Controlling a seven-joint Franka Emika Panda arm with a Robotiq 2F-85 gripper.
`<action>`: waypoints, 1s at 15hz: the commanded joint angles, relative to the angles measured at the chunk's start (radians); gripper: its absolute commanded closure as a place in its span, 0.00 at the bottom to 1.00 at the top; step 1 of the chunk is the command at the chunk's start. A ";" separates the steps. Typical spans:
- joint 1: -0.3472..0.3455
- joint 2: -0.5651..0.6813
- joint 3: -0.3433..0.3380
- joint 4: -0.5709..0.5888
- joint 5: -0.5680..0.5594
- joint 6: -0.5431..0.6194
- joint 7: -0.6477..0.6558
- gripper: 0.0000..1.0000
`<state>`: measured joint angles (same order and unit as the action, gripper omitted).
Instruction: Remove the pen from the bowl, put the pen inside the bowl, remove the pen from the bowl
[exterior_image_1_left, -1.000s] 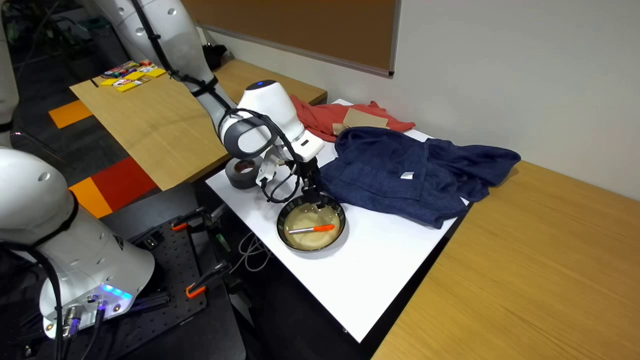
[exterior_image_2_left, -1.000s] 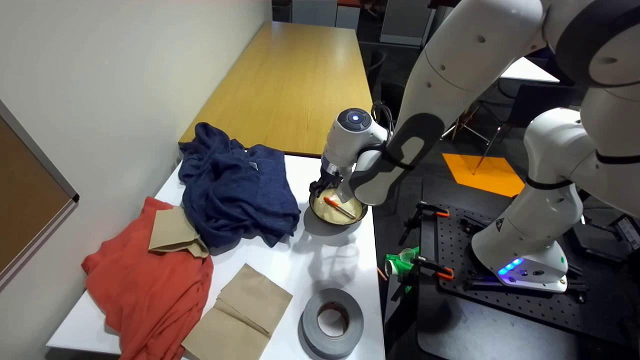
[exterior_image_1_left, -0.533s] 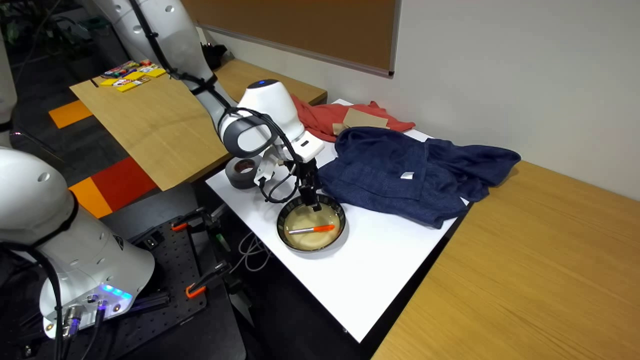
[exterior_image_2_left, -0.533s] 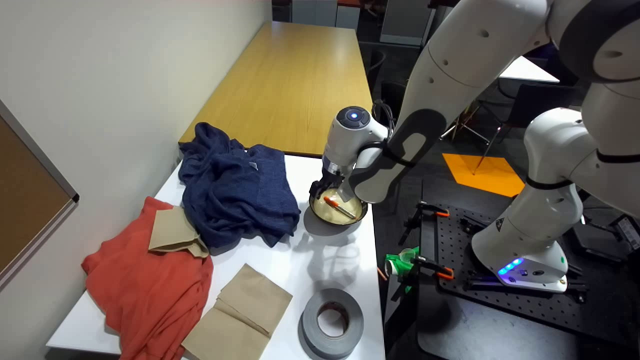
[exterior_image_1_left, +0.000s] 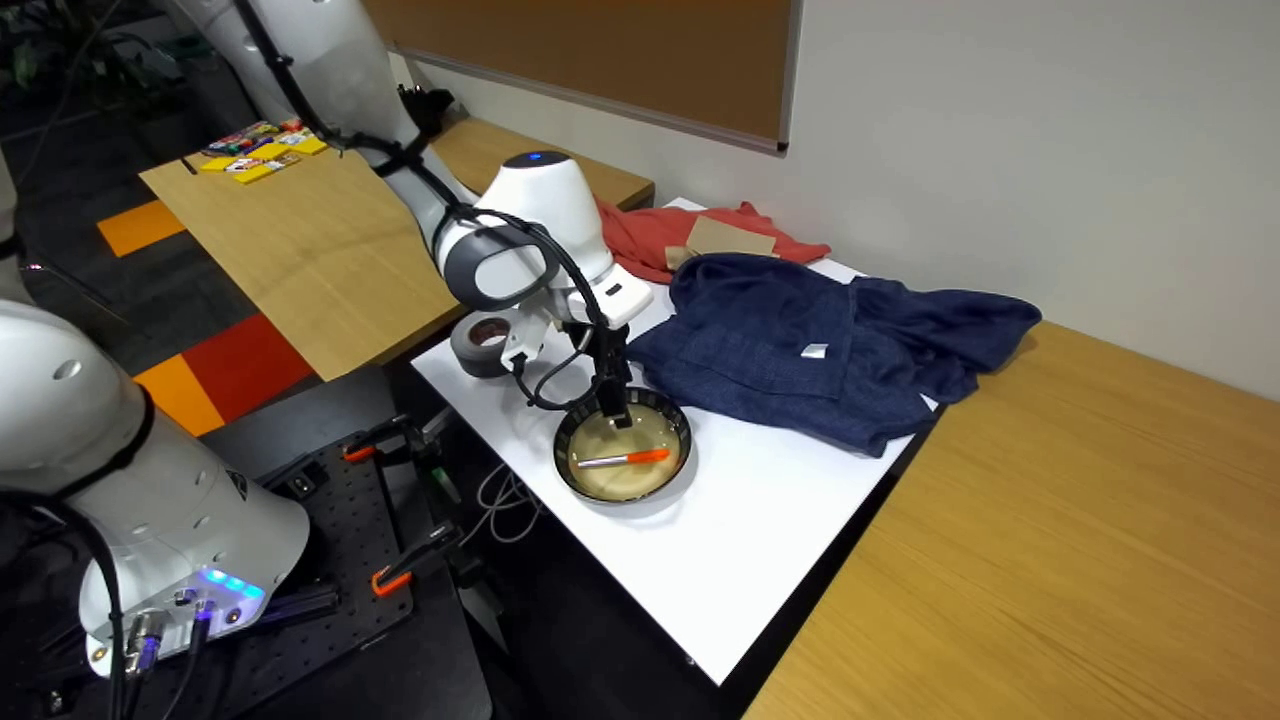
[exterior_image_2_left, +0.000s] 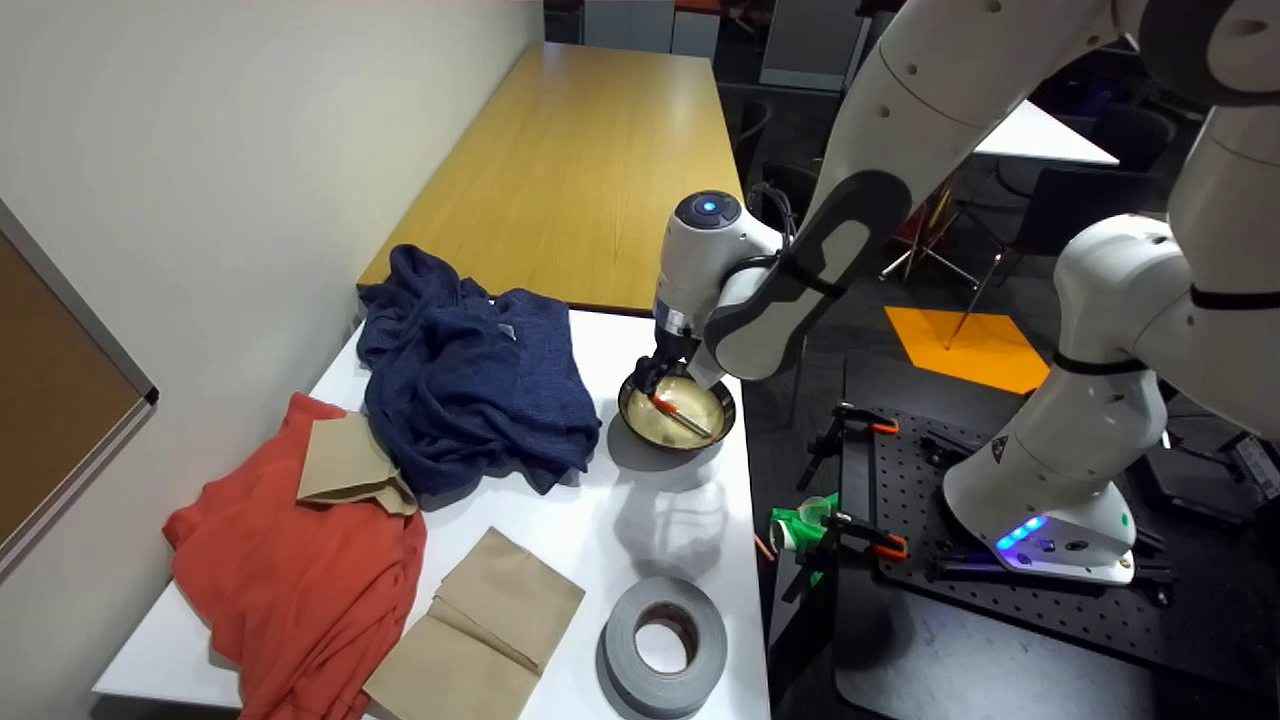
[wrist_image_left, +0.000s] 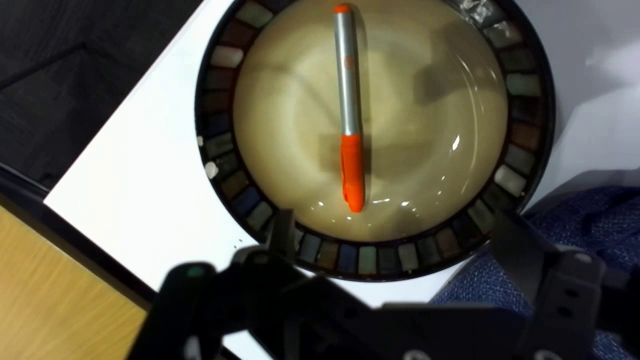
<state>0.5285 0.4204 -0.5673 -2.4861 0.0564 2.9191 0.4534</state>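
Observation:
The bowl (exterior_image_1_left: 612, 486) stands on the white table. It has a dark tiled rim (wrist_image_left: 367, 260) and a tan inside; it also shows in an exterior view (exterior_image_2_left: 650, 424). The pen (wrist_image_left: 350, 115), orange-capped with a silver barrel, lies flat inside the bowl. It shows in both exterior views (exterior_image_1_left: 627, 459) (exterior_image_2_left: 684, 417). My gripper (wrist_image_left: 393, 220) is open and empty, its fingers wide apart. In the wrist view the fingertips overlap the rim near the orange cap end, with the pen ahead of them. In both exterior views the gripper (exterior_image_1_left: 614, 415) (exterior_image_2_left: 655, 376) is at the bowl's rim, apart from the pen.
A dark blue cloth (exterior_image_1_left: 790, 350) lies close beside the bowl. A grey tape roll (exterior_image_2_left: 665, 648), brown paper (exterior_image_2_left: 475, 630) and a red cloth (exterior_image_2_left: 300, 580) lie on the white table (exterior_image_1_left: 720, 560). The table's edge is near the bowl. Wooden tables adjoin.
My gripper has shifted a little along the bowl's rim, leftward in an exterior view and rightward in an exterior view, and the hand sits slightly higher in the picture. The pen and bowl have not moved.

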 joint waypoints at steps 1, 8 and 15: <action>-0.212 -0.092 0.183 -0.017 -0.012 -0.075 -0.107 0.00; -0.496 -0.038 0.424 0.012 0.039 -0.111 -0.241 0.00; -0.551 0.033 0.463 0.041 0.040 -0.063 -0.236 0.00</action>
<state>-0.0008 0.4191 -0.1264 -2.4697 0.0740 2.8348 0.2414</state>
